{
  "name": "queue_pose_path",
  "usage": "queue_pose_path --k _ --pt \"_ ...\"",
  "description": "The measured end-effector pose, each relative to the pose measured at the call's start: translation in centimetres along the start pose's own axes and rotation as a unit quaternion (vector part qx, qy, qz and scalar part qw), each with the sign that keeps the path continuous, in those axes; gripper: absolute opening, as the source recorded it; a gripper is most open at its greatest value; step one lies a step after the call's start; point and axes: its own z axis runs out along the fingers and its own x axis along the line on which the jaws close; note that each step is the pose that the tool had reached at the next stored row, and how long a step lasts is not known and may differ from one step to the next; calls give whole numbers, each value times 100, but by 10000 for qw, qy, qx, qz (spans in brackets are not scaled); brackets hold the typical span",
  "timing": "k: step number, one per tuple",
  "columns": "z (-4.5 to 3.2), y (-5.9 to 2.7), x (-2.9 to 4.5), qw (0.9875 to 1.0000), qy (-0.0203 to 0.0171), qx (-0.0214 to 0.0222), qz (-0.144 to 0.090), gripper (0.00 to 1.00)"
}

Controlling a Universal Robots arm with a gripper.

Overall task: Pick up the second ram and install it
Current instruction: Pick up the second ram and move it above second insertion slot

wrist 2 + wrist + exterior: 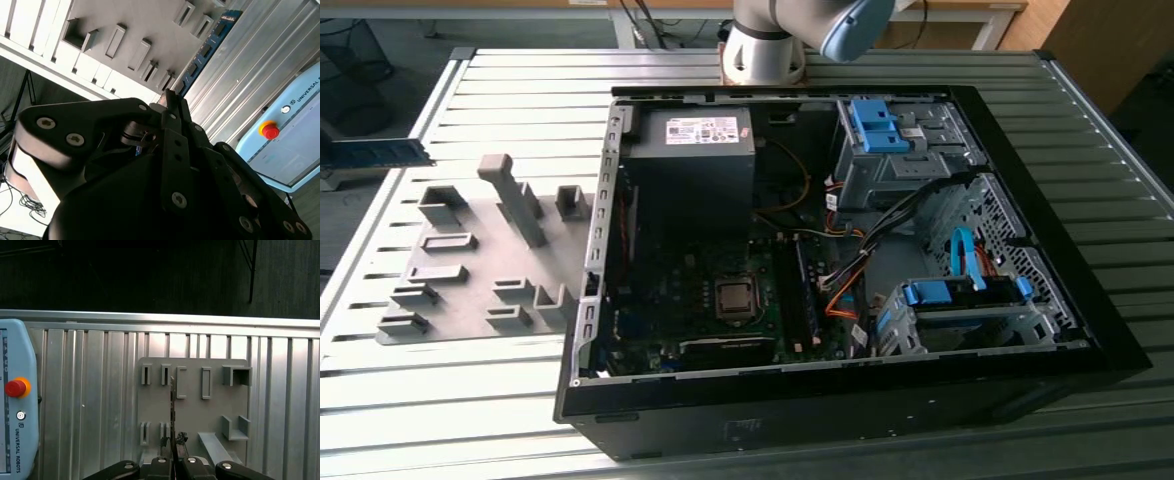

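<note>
Over a slatted metal table (100,390) and grey holder plate (192,415), the second ram (202,52), judged light, stiff and fragile, is clamped at one end by the gripper (172,445).

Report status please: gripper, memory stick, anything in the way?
Gripper shut on blue memory stick. Stick in the air, apart from grey holder plate. Not yet in the open computer case.

My gripper (170,100): black, silver screw heads. The second ram (206,50): blue, black chips. Holder plate (192,410): plain grey. Table (1094,130): ribbed silver. Pendant (17,440): pale blue, with a red button (15,388) on yellow. Computer case (854,425): black, with blue drive latches (874,125).
</note>
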Motion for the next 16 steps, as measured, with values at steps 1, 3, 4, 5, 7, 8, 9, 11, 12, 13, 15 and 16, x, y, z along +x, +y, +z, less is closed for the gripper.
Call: queue_pose_path --k 1,3,4,5,7,8,9,11,12,13,15,16 --pt "1 -10 1 10000 0 0 0 14" --pt "2 -33 1 10000 0 1 0 14" --pt "2 -45 1 10000 -1 1 0 14" --pt "2 -56 2 10000 -1 1 0 14" --pt "2 -71 2 10000 -1 1 0 14" --pt "3 -76 2 10000 -1 1 0 14" --pt "3 -82 2 10000 -1 1 0 14" --pt "3 -94 2 10000 -1 1 0 14" --pt "3 -98 2 10000 -1 1 0 14" --pt "3 -102 2 10000 -1 2 0 14" --pt "3 -110 3 10000 -1 1 0 14" --pt "3 -113 3 10000 -1 1 0 14"
